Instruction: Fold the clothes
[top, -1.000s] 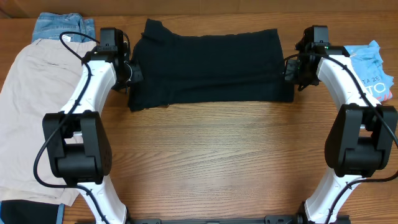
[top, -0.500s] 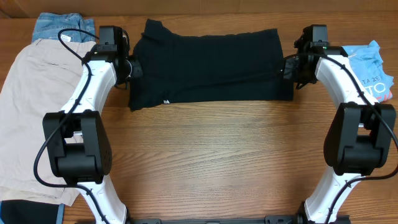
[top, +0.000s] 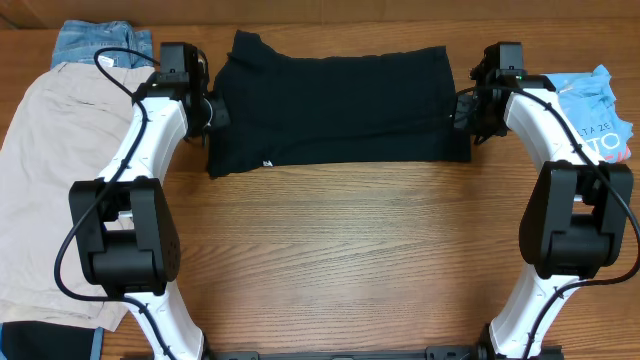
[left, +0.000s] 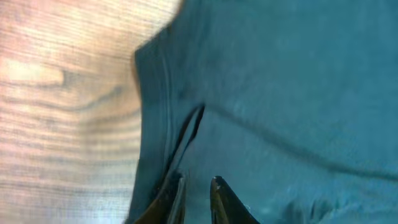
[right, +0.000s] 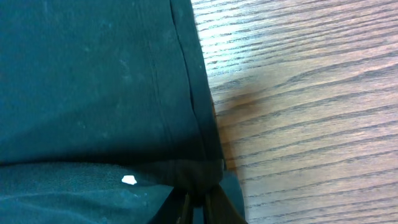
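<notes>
Your black T-shirt (top: 335, 105) lies upper centre on the desk (top: 340, 250). The right tool (right: 198, 202) pinches its edge. The left tool (left: 198, 196) is barely parted and I cannot tell whether it grips. Pull now and one side may drag askew.

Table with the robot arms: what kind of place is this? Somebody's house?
Probably a robot lab, not a home: a left arm and a right arm stand at a wooden table, with a black T-shirt and beige shorts laid out.

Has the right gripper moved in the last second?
Yes, slightly: the right gripper edged left in the overhead view, away from the light-blue tee, still shut on the black T-shirt.
</notes>
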